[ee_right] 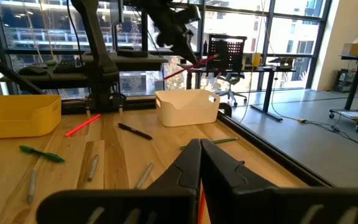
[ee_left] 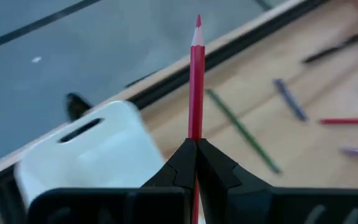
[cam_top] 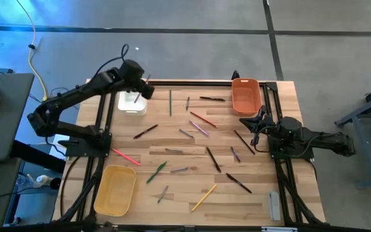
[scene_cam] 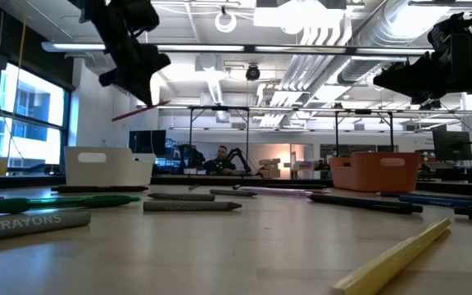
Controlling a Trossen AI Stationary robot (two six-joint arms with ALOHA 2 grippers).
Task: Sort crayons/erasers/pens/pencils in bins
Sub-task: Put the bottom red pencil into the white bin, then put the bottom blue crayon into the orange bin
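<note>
1. Wooden table (cam_top: 172, 193) took up the middle of the grey-floored room, with desks and windows behind it, and loose crayons, pens and pencils (cam_top: 192, 138) lay scattered over most of its planks.
2. Three bins stood on it. Taking the white bin (cam_top: 132, 106) at the far left edge as the mark, the orange bin (cam_top: 245, 96) sat well across at the far right corner, and the yellow bin (cam_top: 114, 189) sat at the near corner on the white bin's own side.
3. Left gripper (ee_left: 196, 149) hung directly above the white bin, its fingers pinched on a red pencil (ee_left: 196, 74) held clear of the wood, tip pointing out past the bin.
4. Right gripper (ee_right: 200, 163) waited well across from the white bin, beside the orange one, fingers pressed together; a sliver of red showed between them, though I could not tell what.
5. I judged this the drop-off step: next, the left arm needs lowering toward the white bin, then the fingers spreading so the pencil falls inside its walls.
</note>
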